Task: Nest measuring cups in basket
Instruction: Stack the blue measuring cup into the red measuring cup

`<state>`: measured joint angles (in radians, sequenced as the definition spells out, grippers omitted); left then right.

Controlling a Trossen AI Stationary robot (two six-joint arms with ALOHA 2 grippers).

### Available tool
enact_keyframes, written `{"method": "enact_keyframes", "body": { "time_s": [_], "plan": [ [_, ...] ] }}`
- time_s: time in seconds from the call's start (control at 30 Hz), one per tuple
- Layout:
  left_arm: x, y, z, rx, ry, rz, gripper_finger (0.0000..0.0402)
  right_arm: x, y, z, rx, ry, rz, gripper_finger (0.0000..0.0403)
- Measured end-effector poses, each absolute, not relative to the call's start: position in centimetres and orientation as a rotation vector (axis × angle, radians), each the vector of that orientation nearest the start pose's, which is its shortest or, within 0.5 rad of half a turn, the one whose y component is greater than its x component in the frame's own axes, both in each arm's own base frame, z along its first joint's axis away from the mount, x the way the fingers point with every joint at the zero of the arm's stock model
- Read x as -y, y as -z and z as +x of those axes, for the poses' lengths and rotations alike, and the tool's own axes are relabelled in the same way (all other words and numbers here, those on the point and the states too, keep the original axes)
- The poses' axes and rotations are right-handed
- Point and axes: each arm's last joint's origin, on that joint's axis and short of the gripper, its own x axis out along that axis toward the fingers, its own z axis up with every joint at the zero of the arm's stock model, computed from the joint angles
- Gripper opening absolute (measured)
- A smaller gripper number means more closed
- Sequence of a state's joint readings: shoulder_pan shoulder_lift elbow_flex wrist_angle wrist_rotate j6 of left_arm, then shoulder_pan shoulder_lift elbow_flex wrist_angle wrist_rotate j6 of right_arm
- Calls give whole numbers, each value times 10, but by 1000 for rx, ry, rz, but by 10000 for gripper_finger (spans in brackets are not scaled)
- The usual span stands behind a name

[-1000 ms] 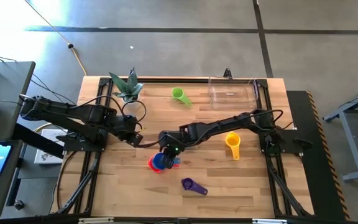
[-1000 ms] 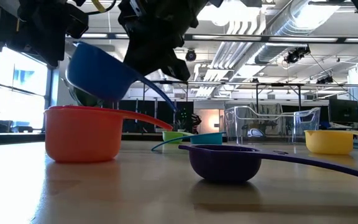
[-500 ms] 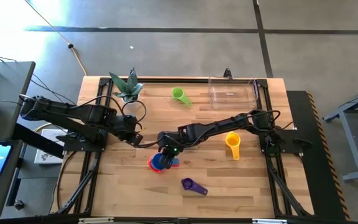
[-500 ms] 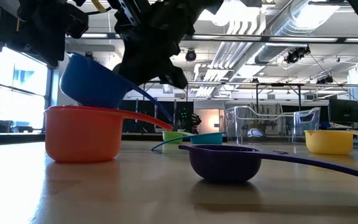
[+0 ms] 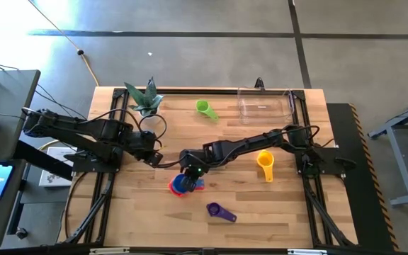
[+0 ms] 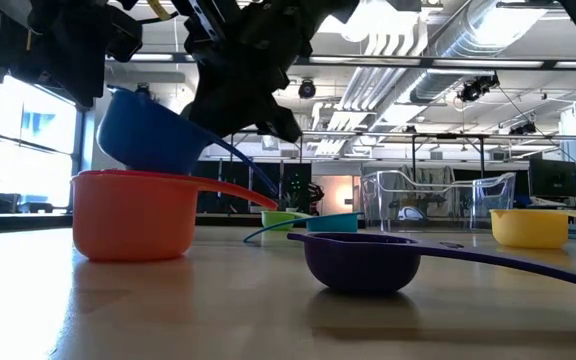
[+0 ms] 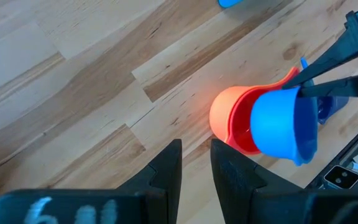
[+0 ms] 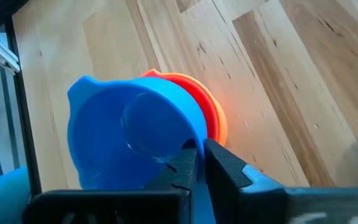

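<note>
Presently the right gripper [image 5: 188, 176] sits over the near-middle of the table [image 5: 289, 205], its fingers [image 8: 225, 167] pinched together on the handle of the blue cup [image 6: 153, 135]. That cup is tilted, its bowl partly lowered into the red cup [image 6: 133, 213]; in the right wrist view the blue bowl [image 8: 132, 140] covers most of the red rim [image 8: 201, 102]. The left gripper [image 5: 156, 157] waits just left of this pair, well above the table, its fingers [image 7: 166, 171] a little apart with nothing between them. The purple cup [image 5: 218, 211] lies nearer the front edge, right of the red one, handle pointing right. The yellow cup [image 5: 264, 163] rests to the right of centre beneath the right arm's reach. The green cup [image 5: 205, 108] lies at the far side, between the potted plant [image 5: 144, 99] on the far left and the clear basket [image 5: 264, 105] on the far right. The basket holds no cup that can be seen. A teal cup [image 6: 333, 221] shows in the low view, beside the green one [image 6: 283, 218], and partly at the edge of both wrist views. The orange cup cannot be made out in any view.
</note>
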<state>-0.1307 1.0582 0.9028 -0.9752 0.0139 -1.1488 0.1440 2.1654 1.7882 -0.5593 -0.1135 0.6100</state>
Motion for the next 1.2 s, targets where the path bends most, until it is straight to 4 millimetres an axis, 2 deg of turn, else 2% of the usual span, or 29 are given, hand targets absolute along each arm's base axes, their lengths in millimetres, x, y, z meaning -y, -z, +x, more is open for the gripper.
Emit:
{"method": "enact_keyframes", "body": {
  "time_s": [0.27, 0.83, 1.03, 1.2],
  "plan": [
    [24, -267, 181, -1064, -528, -952, 76, -72, -210, 470, -973, 55, 537, 51],
    [24, -267, 181, -1065, -528, -951, 76, -72, -211, 471, -975, 4, 554, 53],
    [24, -267, 181, -1077, -487, -890, 76, -77, -209, 467, -1016, 0, 564, 53],
    [24, -267, 181, -1087, -448, -831, 76, -82, -208, 465, -1048, 68, 679, 53]
  ]
}}
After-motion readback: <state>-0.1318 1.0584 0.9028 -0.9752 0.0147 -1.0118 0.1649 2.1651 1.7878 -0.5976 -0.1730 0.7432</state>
